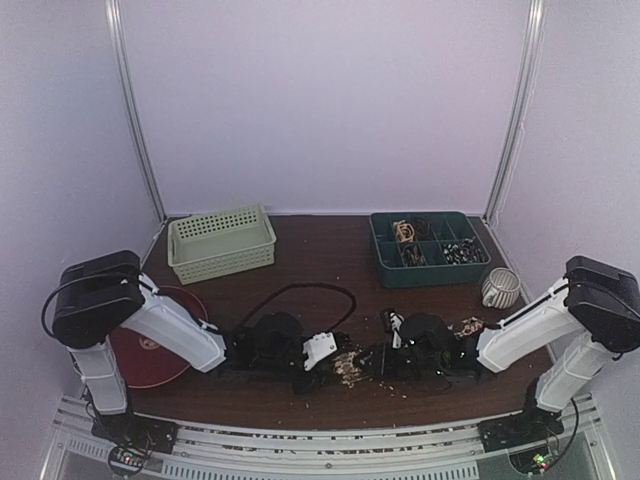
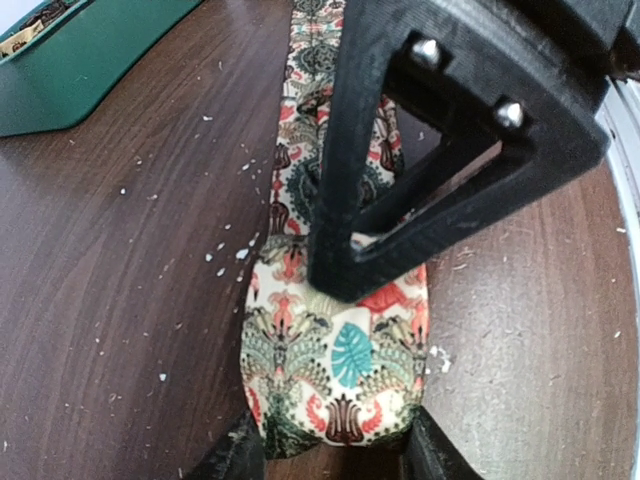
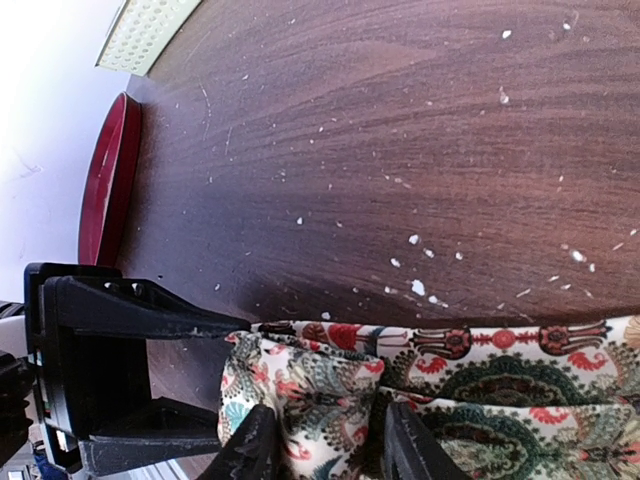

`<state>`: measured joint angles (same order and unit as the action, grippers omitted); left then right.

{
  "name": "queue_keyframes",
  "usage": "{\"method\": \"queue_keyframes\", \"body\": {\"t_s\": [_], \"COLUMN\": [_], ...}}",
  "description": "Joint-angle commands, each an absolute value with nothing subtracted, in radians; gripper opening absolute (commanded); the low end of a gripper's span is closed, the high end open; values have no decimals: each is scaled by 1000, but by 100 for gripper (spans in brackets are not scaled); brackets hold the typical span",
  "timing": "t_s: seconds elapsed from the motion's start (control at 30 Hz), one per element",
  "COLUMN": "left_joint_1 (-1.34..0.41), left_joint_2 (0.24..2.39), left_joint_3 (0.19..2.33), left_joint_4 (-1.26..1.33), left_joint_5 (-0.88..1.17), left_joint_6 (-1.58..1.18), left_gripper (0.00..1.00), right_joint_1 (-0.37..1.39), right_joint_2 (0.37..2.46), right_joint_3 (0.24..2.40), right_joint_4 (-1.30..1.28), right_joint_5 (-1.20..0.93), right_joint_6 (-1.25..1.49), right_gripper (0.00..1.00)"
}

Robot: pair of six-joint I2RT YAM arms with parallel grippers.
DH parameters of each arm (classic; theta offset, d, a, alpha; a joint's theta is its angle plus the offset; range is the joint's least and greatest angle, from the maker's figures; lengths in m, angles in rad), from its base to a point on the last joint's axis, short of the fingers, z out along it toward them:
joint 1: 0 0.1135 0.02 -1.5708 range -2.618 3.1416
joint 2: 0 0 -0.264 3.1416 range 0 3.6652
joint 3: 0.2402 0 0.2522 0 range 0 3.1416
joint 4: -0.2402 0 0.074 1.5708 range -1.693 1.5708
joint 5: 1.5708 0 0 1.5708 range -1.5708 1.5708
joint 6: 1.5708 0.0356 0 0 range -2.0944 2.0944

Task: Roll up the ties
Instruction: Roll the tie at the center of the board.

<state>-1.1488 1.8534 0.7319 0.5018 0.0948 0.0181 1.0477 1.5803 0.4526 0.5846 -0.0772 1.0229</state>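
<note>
ok so this one is looking really early to me. The tie [image 2: 340,370] is lying on the table [image 1: 330,260] near the front edge, right between the two arms. Only its end is getting doubled over into a first fold. The rest is running out flat along the wood, so I'm judging nearly all the rolling is yet to come. I'm not spotting a finished roll anywhere.

Claws: the left claw [image 2: 335,455] is sitting about half closed, with a finger pressing each edge of that folded end, so I'm reading it as gripping the tie. The right claw [image 3: 330,445] is looking narrow too, with the fold bunching up between its fingers, so it's holding the same end from the other side. One of its fingers is resting on top of the cloth in the left wrist view.

Counting stuff:
- I'm only making out one tie, even though the job says ties
- one pale green basket [image 1: 222,262]
- one teal divider tray [image 1: 428,275]
- one striped cup [image 1: 500,288]
- one red plate [image 1: 150,350]
- pale crumbs [image 3: 418,288], too many to count

No second tie is showing up in any view
</note>
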Motion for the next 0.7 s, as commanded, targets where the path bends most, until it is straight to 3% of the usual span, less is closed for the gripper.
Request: {"method": "queue_keyframes", "body": {"t_s": [0.0,0.23,0.37,0.43,0.67], "left_joint_1": [-1141,-1135,-1134,-1135,-1135], "left_joint_2": [1838,1799,1744,1715,1730], "left_joint_3": [747,748,694,651,597], "left_joint_4": [480,443,462,487,561], "left_joint_5": [26,6,19,20,24], "left_joint_6": [65,43,-31,-76,-204], "left_gripper": [46,68,70,63,22], "right_joint_1": [1046,1042,1041,1040,1028], "right_joint_2": [1551,1600,1598,1589,1537], "right_joint_3": [454,458,452,447,450], "right_joint_4": [506,530,520,517,489], "right_joint_5": [-37,-58,-42,-36,-31], "right_joint_6": [985,982,976,974,964], "right_gripper": [37,31,30,30,35]}}
